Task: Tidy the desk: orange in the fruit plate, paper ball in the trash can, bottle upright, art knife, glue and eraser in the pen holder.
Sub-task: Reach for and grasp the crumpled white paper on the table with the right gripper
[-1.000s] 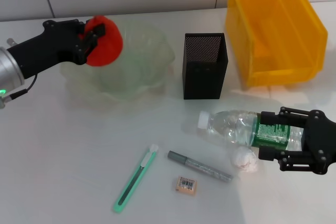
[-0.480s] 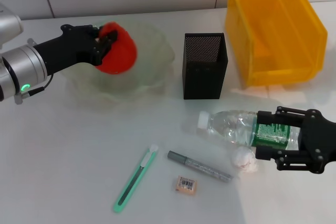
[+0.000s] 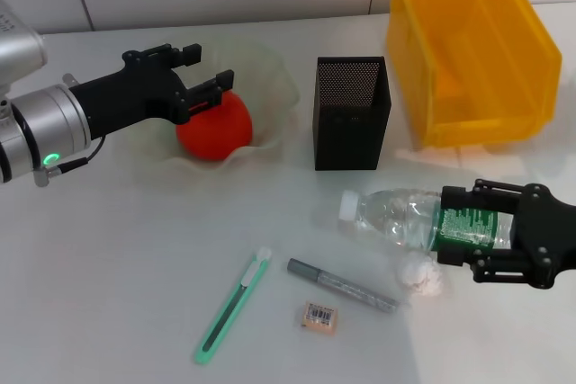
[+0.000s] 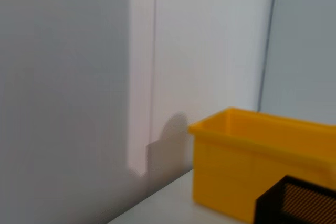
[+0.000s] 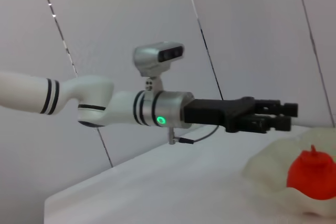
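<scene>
Orange now sits in the fruit plate; left gripper has let go, fingers spread just above it. Right gripper unchanged, still clamped on the lying bottle, paper ball beside it.

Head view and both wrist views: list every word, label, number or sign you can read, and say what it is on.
No text can be read in any view.
Bottle green label: white print, too small to read.
Eraser white sticker: barcode bars only, digits too small to read.
Grey marker: barrel markings blurred.
Green art knife, pen holder, trash can: no lettering visible.
</scene>
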Robot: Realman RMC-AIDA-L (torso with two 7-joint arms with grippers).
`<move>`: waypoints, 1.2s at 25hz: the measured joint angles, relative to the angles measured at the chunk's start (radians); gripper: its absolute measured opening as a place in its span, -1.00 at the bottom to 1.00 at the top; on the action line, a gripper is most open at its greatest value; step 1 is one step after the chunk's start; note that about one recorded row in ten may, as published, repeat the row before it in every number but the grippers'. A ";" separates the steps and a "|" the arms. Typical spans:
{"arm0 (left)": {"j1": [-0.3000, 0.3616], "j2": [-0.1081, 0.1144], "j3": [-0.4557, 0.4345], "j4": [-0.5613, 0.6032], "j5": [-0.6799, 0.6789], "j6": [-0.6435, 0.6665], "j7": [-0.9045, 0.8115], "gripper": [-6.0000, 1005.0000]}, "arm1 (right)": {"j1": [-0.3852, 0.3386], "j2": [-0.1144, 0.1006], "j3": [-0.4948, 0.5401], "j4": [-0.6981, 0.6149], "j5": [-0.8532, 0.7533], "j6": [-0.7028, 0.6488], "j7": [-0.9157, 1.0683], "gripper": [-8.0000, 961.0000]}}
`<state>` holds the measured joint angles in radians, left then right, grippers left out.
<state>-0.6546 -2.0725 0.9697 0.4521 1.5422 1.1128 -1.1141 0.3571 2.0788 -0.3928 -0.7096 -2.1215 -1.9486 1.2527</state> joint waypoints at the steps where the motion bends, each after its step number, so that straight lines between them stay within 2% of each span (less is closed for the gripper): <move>1: 0.006 0.001 -0.003 0.003 -0.002 0.024 0.000 -0.01 | 0.000 -0.001 0.000 -0.014 0.001 -0.003 0.024 0.56; 2: 0.030 0.002 -0.005 0.018 -0.006 0.082 0.004 0.06 | 0.001 -0.001 -0.003 -0.067 0.008 -0.016 0.093 0.56; 3: 0.030 0.002 -0.005 0.018 -0.006 0.082 0.004 0.13 | 0.001 -0.001 -0.003 -0.067 0.008 -0.016 0.093 0.56; 6: 0.076 0.000 0.000 0.038 -0.008 0.166 0.038 0.34 | 0.010 0.001 -0.020 -0.207 0.013 -0.048 0.239 0.56; 7: 0.101 -0.001 0.003 0.040 -0.008 0.205 0.065 0.40 | 0.025 -0.001 -0.052 -0.318 0.007 -0.073 0.350 0.56; 8: 0.116 -0.001 0.004 0.037 -0.008 0.226 0.081 0.47 | 0.025 -0.001 -0.052 -0.318 0.007 -0.073 0.350 0.56; 12: 0.196 -0.002 0.027 0.026 -0.008 0.340 0.144 0.60 | 0.063 -0.003 -0.189 -0.556 -0.092 -0.135 0.529 0.55; 16: 0.222 -0.001 0.058 0.023 -0.008 0.358 0.155 0.66 | 0.141 -0.003 -0.354 -0.720 -0.267 -0.189 0.678 0.55; 17: 0.228 -0.001 0.068 0.017 -0.008 0.357 0.156 0.66 | 0.178 -0.003 -0.431 -0.767 -0.330 -0.202 0.729 0.55; 18: 0.228 -0.001 0.068 0.017 -0.008 0.357 0.156 0.65 | 0.178 -0.003 -0.431 -0.767 -0.330 -0.202 0.729 0.55; 20: 0.230 0.000 0.068 0.009 -0.008 0.356 0.156 0.65 | 0.198 -0.001 -0.499 -0.803 -0.363 -0.204 0.746 0.55; 22: 0.230 0.000 0.067 0.001 -0.008 0.355 0.156 0.65 | 0.214 0.003 -0.615 -0.847 -0.410 -0.193 0.747 0.55; 23: 0.230 0.000 0.067 0.001 -0.008 0.355 0.156 0.65 | 0.214 0.003 -0.615 -0.847 -0.410 -0.193 0.747 0.55; 27: 0.227 0.000 0.063 -0.002 -0.008 0.352 0.153 0.64 | 0.230 0.004 -0.756 -0.863 -0.472 -0.164 0.718 0.54; 30: 0.223 0.000 0.063 -0.009 -0.008 0.345 0.151 0.64 | 0.232 0.006 -0.796 -0.865 -0.503 -0.135 0.700 0.54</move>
<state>-0.4317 -2.0724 1.0323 0.4431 1.5340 1.4577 -0.9627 0.5888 2.0844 -1.1886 -1.5745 -2.6249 -2.0831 1.9528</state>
